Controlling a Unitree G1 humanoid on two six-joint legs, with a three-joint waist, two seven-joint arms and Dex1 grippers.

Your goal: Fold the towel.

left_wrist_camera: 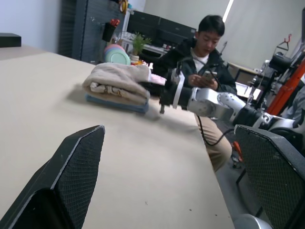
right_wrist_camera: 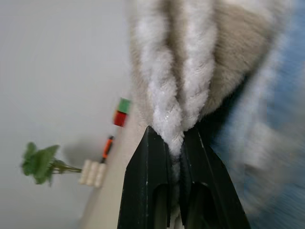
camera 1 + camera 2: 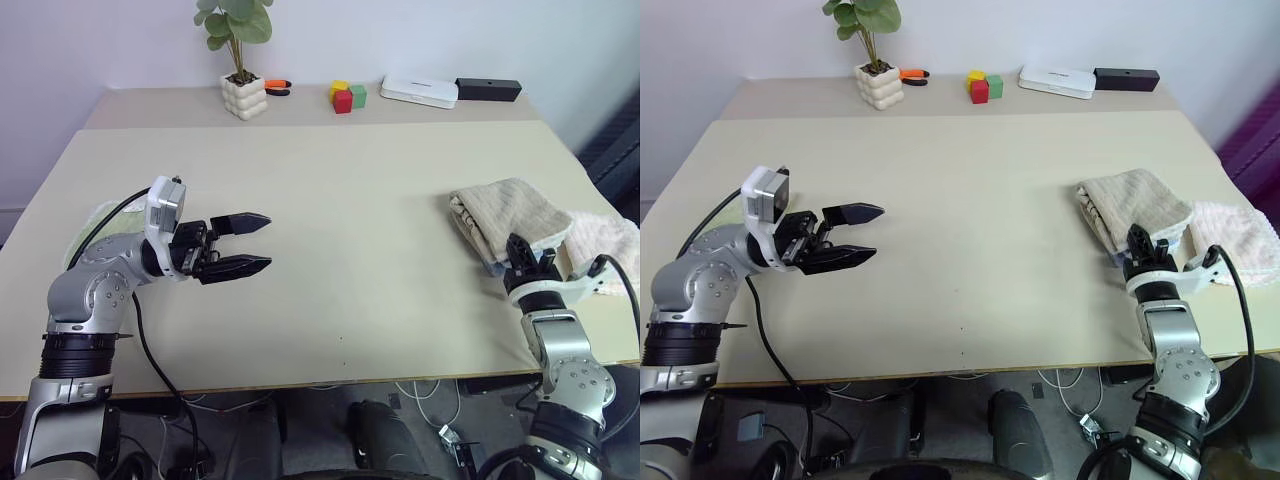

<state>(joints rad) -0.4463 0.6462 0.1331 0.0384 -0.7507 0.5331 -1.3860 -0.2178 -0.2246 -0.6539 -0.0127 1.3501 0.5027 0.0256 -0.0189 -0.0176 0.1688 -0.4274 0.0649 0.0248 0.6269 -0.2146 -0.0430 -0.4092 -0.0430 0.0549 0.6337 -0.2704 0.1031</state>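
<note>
The desk [image 3: 330,250] spreads pale and mostly bare across the frame, and the towel [image 3: 505,215] sits folded at its right edge, right of centre in the frame, resting on a light blue cloth [image 1: 116,102] with another pale fluffy cloth [image 3: 605,245] just beside it at the far right. My right hand [image 3: 522,258] is clenched on the towel's whitish edging, the two black fingers pinching a thick doubled ridge of terry between them. My left hand [image 3: 243,243] hangs released at the left of the frame, jaws wide, well apart from the towel and holding nothing. As I judge it, the risk lies in that pinch: I seem to have caught more than one layer, so pulling could drag the whole bundle instead of a single edge, and could haul the blue cloth beneath along with it or tip the stack off the near edge of the desk. A person [image 1: 202,52] sits beyond the desk's right side, close to where the towel might swing. Along the top of the frame stand a potted plant [image 3: 240,60], a white flat box [image 3: 420,92], a black box [image 3: 488,89], coloured blocks [image 3: 347,96] and an orange-handled tool [image 3: 277,87], all well clear of my path.
</note>
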